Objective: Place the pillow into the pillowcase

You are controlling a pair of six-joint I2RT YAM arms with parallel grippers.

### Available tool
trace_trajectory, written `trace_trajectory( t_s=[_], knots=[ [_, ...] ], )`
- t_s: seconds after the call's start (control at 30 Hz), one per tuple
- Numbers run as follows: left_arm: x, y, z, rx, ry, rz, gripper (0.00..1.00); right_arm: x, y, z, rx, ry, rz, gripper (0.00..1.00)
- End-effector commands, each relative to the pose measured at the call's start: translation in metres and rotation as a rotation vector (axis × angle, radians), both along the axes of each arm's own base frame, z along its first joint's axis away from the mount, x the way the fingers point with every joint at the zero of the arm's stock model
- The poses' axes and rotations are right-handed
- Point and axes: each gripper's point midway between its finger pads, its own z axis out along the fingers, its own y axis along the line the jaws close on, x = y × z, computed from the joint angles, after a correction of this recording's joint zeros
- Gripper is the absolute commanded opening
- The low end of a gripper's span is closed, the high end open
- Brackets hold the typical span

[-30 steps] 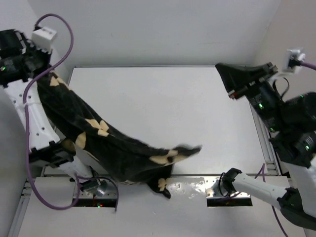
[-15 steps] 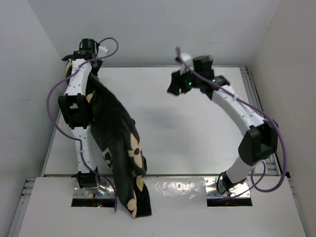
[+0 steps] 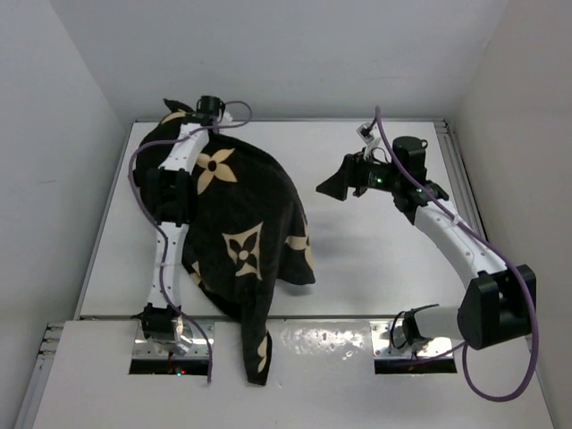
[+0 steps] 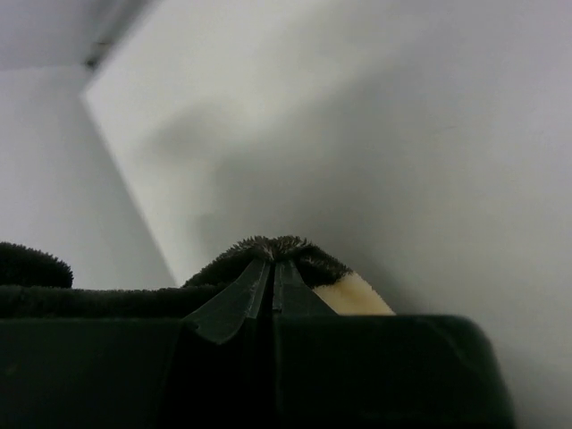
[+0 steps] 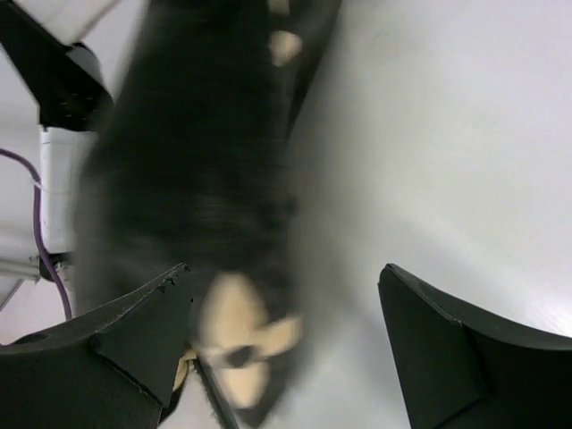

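Note:
The pillowcase (image 3: 241, 210), black with tan flowers, lies under my left arm, over the left half of the table. One end hangs over the near edge. My left gripper (image 3: 183, 116) is at the far left corner, shut on a fold of the pillowcase (image 4: 268, 248); the left wrist view shows the left gripper (image 4: 273, 264) with its jaws pressed together on the fabric. My right gripper (image 3: 328, 187) hovers open over the table's middle, just right of the case. In the right wrist view the right gripper (image 5: 284, 273) holds nothing, with the blurred pillowcase (image 5: 197, 161) beyond it. The pillow is out of view.
The white table (image 3: 384, 259) is bare on its right half. White walls close it in at the back and both sides. My left arm (image 3: 170, 192) reaches over the fabric, with a purple cable along it.
My right gripper has opened and now sits lower, near the table's middle. My left arm has swung to the far left corner, and the case has spread out over the table, under the arm.

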Motion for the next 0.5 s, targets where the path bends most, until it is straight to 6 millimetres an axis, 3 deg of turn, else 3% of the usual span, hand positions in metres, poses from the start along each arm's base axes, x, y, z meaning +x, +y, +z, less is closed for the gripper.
trace_trajectory(
  t_s=[0.0,0.07,0.1,0.17,0.2,0.23,0.27,0.3,0.33,0.37,0.4,0.43,0.47],
  knots=[
    [-0.043,0.036,-0.103,0.010,0.265,0.093,0.00,0.004,-0.010,-0.007,-0.042,0.071,-0.024,0.82],
    [-0.057,0.032,-0.120,-0.069,0.308,0.115,0.00,-0.012,-0.004,-0.014,-0.029,0.090,0.031,0.84],
    [-0.067,0.044,-0.121,-0.097,0.320,0.147,0.00,-0.027,0.004,-0.025,-0.054,0.113,0.072,0.85],
    [-0.064,0.039,-0.115,-0.161,0.275,0.162,0.00,-0.038,-0.001,-0.062,-0.173,0.119,0.060,0.89],
    [-0.062,0.037,-0.099,-0.179,0.239,0.166,0.01,-0.045,0.002,-0.073,-0.199,0.135,0.058,0.89],
    [-0.059,0.032,-0.093,-0.225,0.213,0.167,0.29,-0.050,-0.002,-0.091,-0.219,0.176,0.037,0.89],
    [-0.051,0.029,-0.069,-0.253,0.161,0.157,0.43,-0.044,-0.009,-0.102,-0.252,0.190,-0.028,0.89],
    [-0.046,0.022,-0.060,-0.298,0.134,0.143,0.77,-0.037,-0.013,-0.109,-0.268,0.186,-0.079,0.89],
    [-0.041,0.017,-0.044,-0.324,0.089,0.144,0.93,-0.034,-0.017,-0.121,-0.283,0.229,-0.135,0.88],
    [-0.037,0.015,-0.032,-0.344,0.059,0.138,1.00,-0.029,-0.021,-0.127,-0.306,0.243,-0.178,0.88],
    [-0.034,0.014,-0.008,-0.362,0.007,0.134,1.00,-0.025,-0.029,-0.139,-0.368,0.262,-0.235,0.88],
    [-0.032,0.012,0.006,-0.382,-0.023,0.125,1.00,-0.020,-0.031,-0.142,-0.411,0.257,-0.256,0.88],
    [-0.030,0.015,0.016,-0.401,-0.059,0.138,1.00,-0.020,-0.034,-0.158,-0.470,0.286,-0.272,0.87]
  ],
)
